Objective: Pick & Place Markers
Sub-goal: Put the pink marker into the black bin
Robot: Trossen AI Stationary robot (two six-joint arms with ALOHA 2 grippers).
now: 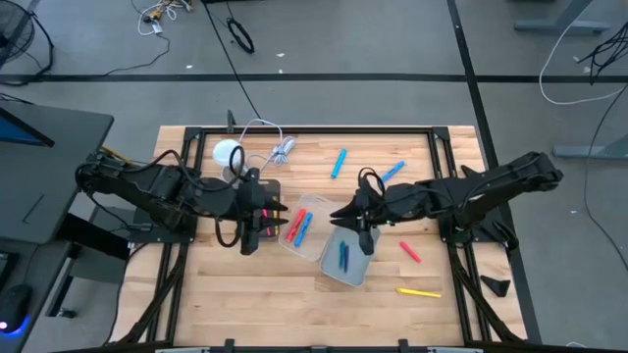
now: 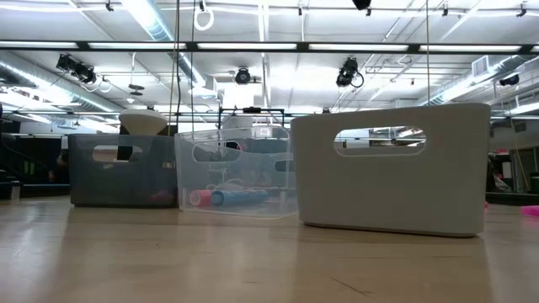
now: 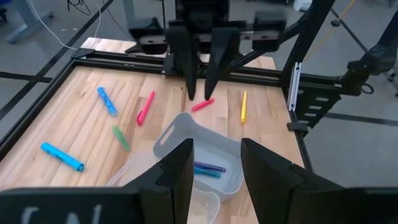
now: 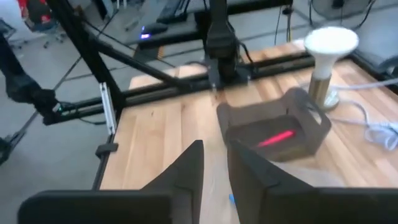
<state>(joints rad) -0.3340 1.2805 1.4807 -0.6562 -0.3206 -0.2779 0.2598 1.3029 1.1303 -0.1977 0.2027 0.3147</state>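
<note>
Loose markers lie flat on the wooden table: two blue ones (image 1: 339, 162) (image 1: 392, 172), a red one (image 1: 410, 252) and a yellow one (image 1: 419, 292); the left wrist view also shows a pink one (image 3: 145, 107) and a green one (image 3: 121, 138). More markers lie in the clear bin (image 1: 304, 226), the white bin (image 1: 343, 257) and the dark bin (image 4: 273, 134). My left gripper (image 1: 282, 209) hovers open above the dark and clear bins. My right gripper (image 1: 337, 211) hovers above the clear and white bins, facing the left one, its fingers slightly apart with nothing between them.
A white round-topped lamp (image 1: 228, 154) and a white cable bundle (image 1: 280, 149) stand at the table's far left, behind the dark bin. A black frame (image 1: 294, 128) rims the table. Bare wood lies along the near edge (image 1: 255, 304).
</note>
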